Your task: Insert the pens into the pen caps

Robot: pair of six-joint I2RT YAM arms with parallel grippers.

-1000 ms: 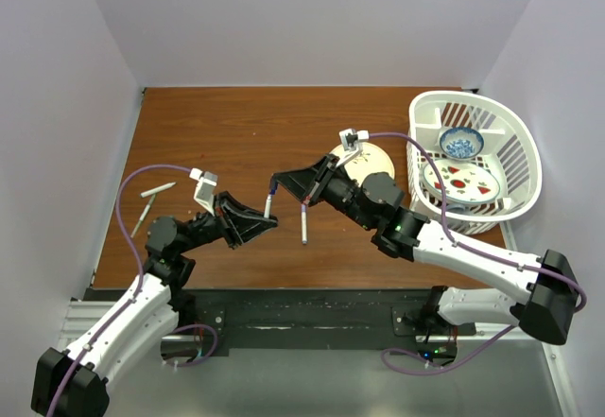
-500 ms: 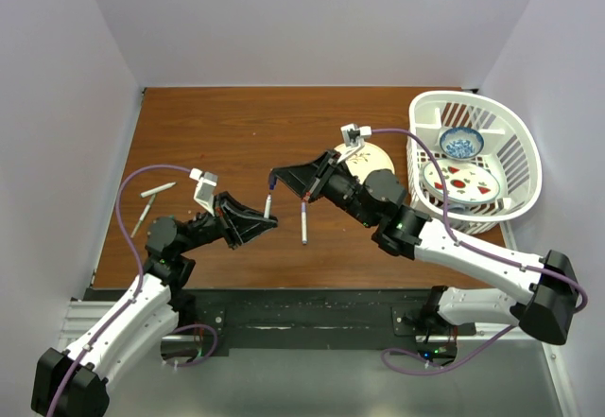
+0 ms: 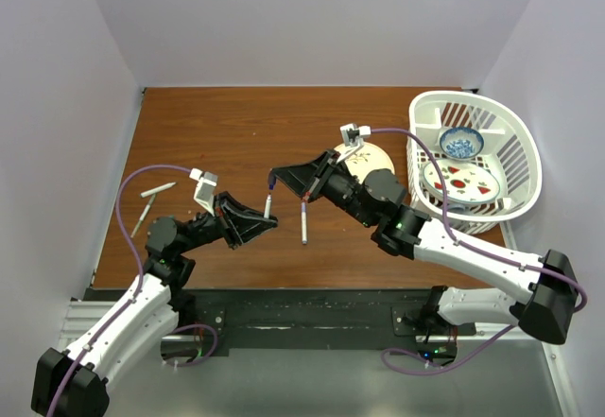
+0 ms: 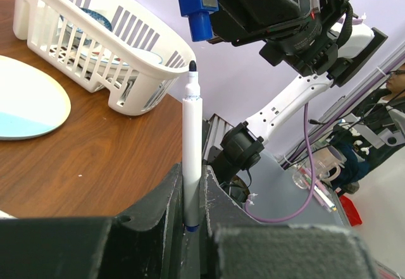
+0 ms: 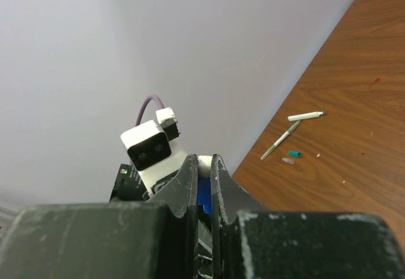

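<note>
- Table (image 3: 217,133) of brown wood, with a white basket (image 3: 526,166) well off to the right gripper's outer side and a pale plate (image 3: 376,164) just behind that gripper.
- The right gripper (image 3: 280,177) has its jaws clamped together on a dark blue cap (image 4: 197,4), whose open mouth points down at the left gripper.
- The left gripper (image 4: 191,178) has its jaws pinched on the lower end of a white pen (image 4: 192,133), which stands upright with its dark tip uppermost.
- The cap hangs just above the pen tip without touching it, and sits slightly to one side in the left wrist view. The two long axes look nearly parallel. The next move probably needs a small sideways nudge, then closing along that line.
- A spare pen (image 3: 303,222) lies on the table below the gap between the grippers.
- Two more pens (image 5: 305,116) (image 5: 282,139) lie well beyond the left gripper, near a green cap (image 5: 293,154).
</note>
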